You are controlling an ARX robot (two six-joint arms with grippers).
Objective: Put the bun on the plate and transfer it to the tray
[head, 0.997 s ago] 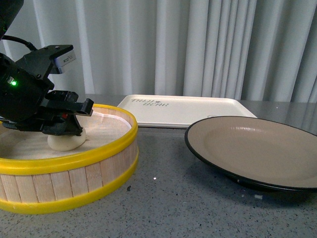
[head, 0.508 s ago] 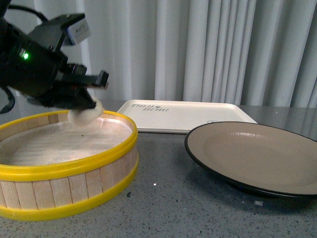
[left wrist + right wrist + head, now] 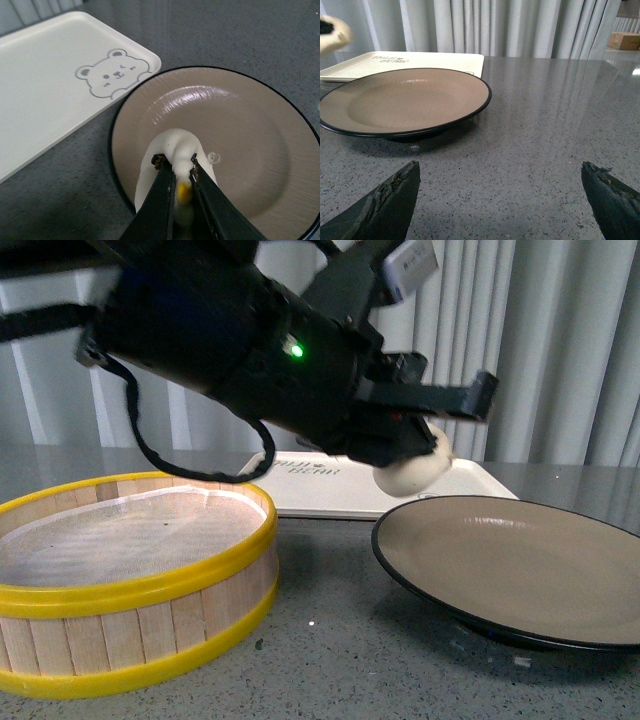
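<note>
My left gripper (image 3: 432,445) is shut on the cream-white bun (image 3: 410,472) and holds it in the air above the near-left edge of the plate (image 3: 520,550). In the left wrist view the bun (image 3: 172,150) hangs pinched between the black fingers (image 3: 162,192) over the beige plate (image 3: 240,130). The cream tray (image 3: 330,480) with the bear drawing (image 3: 112,72) lies behind the plate. My right gripper (image 3: 500,192) is open and empty, low over the table in front of the plate (image 3: 405,97); a bit of the bun (image 3: 332,32) shows at that view's edge.
A yellow-rimmed wooden steamer basket (image 3: 130,575) with a white liner stands at the left, empty. A grey speckled tabletop (image 3: 340,660) runs under everything. Grey curtains (image 3: 560,340) hang behind.
My left gripper lifted the bun out of the steamer basket and carried it right, from over the basket's back rim to above the plate's edge.
</note>
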